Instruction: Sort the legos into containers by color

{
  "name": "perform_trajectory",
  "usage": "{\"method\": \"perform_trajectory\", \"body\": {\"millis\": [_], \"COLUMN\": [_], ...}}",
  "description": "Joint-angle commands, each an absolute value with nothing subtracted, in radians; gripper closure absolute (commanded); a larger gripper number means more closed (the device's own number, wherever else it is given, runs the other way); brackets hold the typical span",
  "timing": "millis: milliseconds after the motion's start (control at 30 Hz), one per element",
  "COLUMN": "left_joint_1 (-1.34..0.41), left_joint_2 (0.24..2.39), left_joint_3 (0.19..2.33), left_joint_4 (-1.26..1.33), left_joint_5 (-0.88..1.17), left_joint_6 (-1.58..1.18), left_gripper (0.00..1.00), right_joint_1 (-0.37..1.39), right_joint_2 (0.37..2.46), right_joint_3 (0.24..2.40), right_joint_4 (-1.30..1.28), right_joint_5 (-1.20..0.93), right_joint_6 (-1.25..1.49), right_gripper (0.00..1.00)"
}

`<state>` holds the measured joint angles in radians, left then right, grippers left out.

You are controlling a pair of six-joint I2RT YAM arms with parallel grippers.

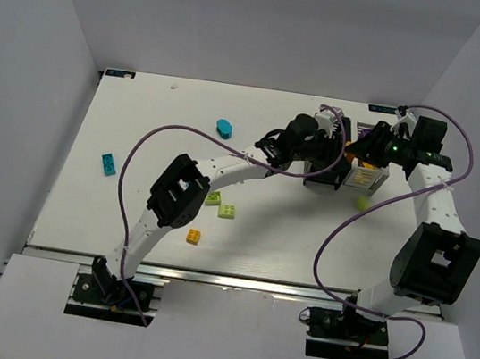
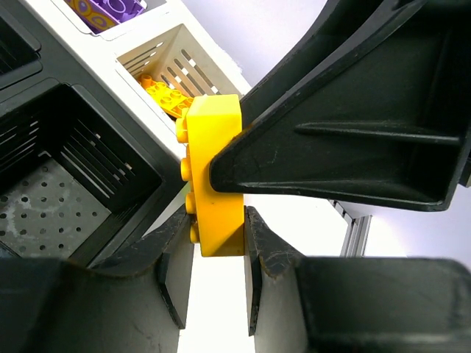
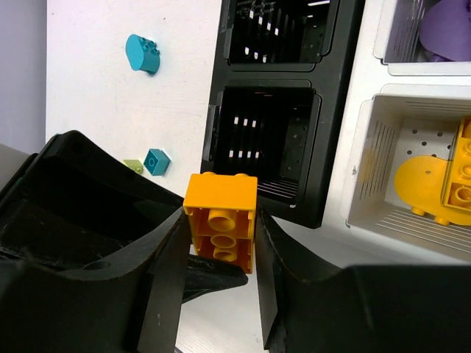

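left gripper (image 2: 217, 235): clamped on the lower end of your yellow brick (image 2: 213, 162)
right gripper (image 3: 219, 228): clamped on the same brick — both hold it
brick: at the edge of the black bin (image 3: 331, 110), near the white tray (image 3: 412, 92)

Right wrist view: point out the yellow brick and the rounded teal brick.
yellow brick (image 3: 221, 220), right wrist view, its centre.
rounded teal brick (image 3: 142, 54), right wrist view, its middle.

Nothing is legible in any view; the blue tags (image 1: 119, 72) at the table's (image 1: 154, 212) far edge are too small to read.
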<state>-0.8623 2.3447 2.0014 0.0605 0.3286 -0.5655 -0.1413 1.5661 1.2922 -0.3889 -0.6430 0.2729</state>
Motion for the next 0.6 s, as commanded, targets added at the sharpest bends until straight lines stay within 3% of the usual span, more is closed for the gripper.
{"method": "perform_trajectory", "body": {"millis": [0,33,67,100,167,367,467,567], "left_joint_1": [-0.873,-0.873,-0.873,-0.873,-0.873,-0.873,-0.871,-0.87], "left_joint_2": [2.247,2.24,2.215,2.201,2.154,2.016,1.93,1.812], "left_joint_3": [1.982,1.97,1.954,1.936,1.881,1.722,1.648,1.565], "left_joint_4": [0.08,0.08,0.081,0.083,0.089,0.072,0.006,-0.073], "left_joint_5": [0.313,0.305,0.295,0.27,0.253,0.169,0.074,-0.036], "left_joint_6": [-0.552,-0.551,-0.548,-0.545,-0.534,-0.5,-0.489,-0.486], "left_gripper": [0.84,0.75,0.57,0.46,0.32,0.29,0.36,0.53], "right_joint_1": [-0.124,-0.124,-0.124,-0.126,-0.129,-0.133,-0.135,-0.14], "right_joint_2": [1.545,1.545,1.545,1.545,1.545,1.536,1.531,1.532], "right_joint_3": [1.311,1.319,1.327,1.336,1.353,1.37,1.373,1.365], "right_joint_4": [-0.364,-0.364,-0.359,-0.359,-0.353,-0.334,-0.322,-0.307], "right_joint_5": [-0.683,-0.675,-0.67,-0.658,-0.647,-0.534,-0.45,-0.382], "right_joint_6": [0.266,0.259,0.252,0.242,0.221,0.103,0.02,-0.05], "right_gripper": [0.93,0.94,0.94,0.94,0.95,0.95,0.94,0.92]}}
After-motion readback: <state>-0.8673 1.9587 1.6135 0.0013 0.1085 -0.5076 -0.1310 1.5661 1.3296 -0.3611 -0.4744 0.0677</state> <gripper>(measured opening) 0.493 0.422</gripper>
